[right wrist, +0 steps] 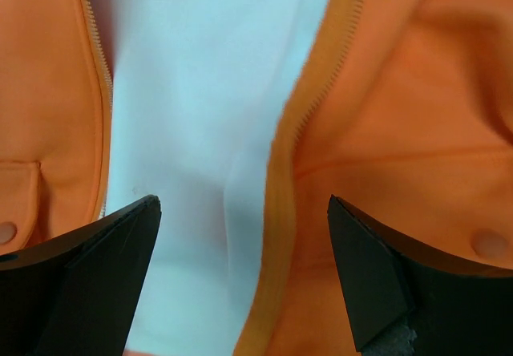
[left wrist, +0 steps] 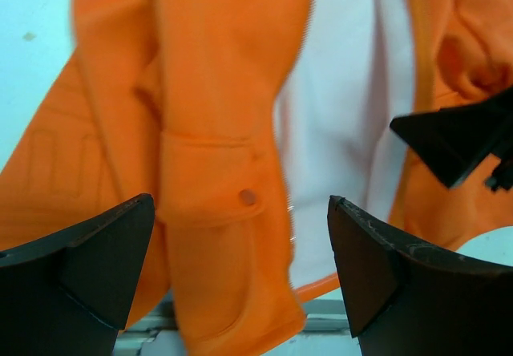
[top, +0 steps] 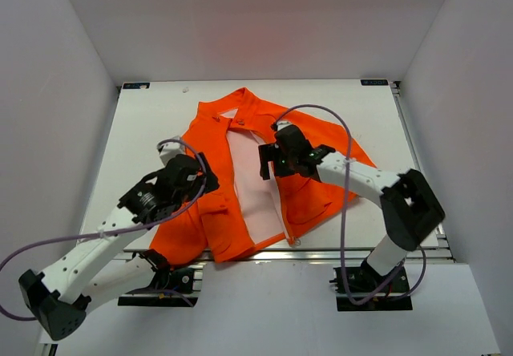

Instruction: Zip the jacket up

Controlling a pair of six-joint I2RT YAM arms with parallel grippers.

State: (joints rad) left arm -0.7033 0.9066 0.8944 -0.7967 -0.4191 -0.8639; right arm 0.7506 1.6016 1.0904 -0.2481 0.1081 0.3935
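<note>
No legible text, corner labels too small

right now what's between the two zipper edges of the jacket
Only the jacket's pale lining lies between the zipper edges, clearest in the right wrist view.

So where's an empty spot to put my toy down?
The table is bare at the far-left and far-right corners, either side of the jacket. The middle is crowded: jacket, left gripper, right gripper.
</note>
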